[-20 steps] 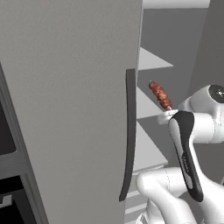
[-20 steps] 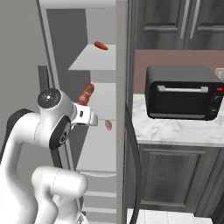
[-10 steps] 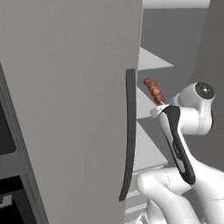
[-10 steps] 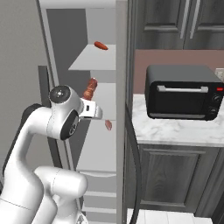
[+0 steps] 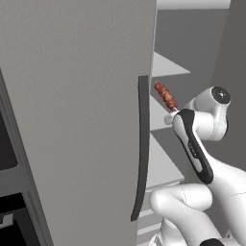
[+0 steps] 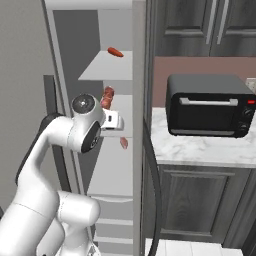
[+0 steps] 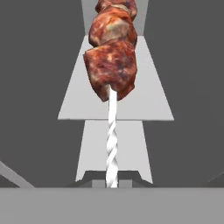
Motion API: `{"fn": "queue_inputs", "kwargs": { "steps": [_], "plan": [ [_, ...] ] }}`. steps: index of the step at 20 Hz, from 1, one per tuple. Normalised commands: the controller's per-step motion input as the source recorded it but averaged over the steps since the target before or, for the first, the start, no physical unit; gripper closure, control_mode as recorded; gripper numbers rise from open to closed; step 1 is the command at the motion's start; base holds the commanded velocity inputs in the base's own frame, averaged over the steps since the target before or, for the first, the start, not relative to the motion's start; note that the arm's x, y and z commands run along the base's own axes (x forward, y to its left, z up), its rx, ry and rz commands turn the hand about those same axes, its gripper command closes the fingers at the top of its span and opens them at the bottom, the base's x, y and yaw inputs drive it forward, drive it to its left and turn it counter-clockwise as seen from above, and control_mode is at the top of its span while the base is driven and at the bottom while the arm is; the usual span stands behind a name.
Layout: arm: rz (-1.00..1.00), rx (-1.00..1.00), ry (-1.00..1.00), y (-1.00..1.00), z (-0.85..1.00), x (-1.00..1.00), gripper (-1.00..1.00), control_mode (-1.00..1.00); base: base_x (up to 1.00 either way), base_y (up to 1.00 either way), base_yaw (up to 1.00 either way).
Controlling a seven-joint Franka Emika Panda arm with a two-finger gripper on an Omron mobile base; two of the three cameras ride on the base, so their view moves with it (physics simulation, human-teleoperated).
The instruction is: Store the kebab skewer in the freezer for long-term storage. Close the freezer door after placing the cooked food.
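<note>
The kebab skewer (image 5: 165, 95) is a row of reddish-brown meat chunks on a pale twisted stick, and my gripper (image 5: 171, 114) is shut on the stick's lower end. It is held tilted in the open freezer (image 6: 106, 70), in front of and above a middle white shelf (image 5: 159, 120). The right base view has the kebab skewer (image 6: 107, 97) rising from the gripper (image 6: 106, 111). In the hand view the meat (image 7: 112, 57) and stick (image 7: 112, 144) point along the white shelves (image 7: 148, 103). The freezer door (image 5: 72, 115) stands swung open at right, with its dark handle (image 5: 141, 149).
A small red food item (image 6: 115, 52) lies on the upper freezer shelf, and another reddish piece (image 6: 123, 143) sits lower down. A black toaster oven (image 6: 207, 105) stands on the marble counter (image 6: 200, 149) right of the fridge. Dark cabinets hang above.
The arm has risen and reached forward, carrying the skewer a little higher and deeper toward the freezer shelves. The door has not moved.
</note>
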Motion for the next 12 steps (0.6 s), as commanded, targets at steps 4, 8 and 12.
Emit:
{"fn": "queue_inputs", "kwargs": {
  "steps": [4, 8, 12],
  "plan": [
    [0.07, 0.0, 0.0, -0.14, -0.07, 0.23, 1.0, -1.0, 0.0, 0.0, 0.0],
    [0.0, 0.0, 0.0, 0.02, 0.0, 0.17, 1.0, -1.0, 0.0, 0.0, 0.0],
    [0.0, 0.0, 0.0, 0.06, -0.03, 0.21, 1.0, -1.0, 0.0, 0.0, 0.0]
  ]
}}
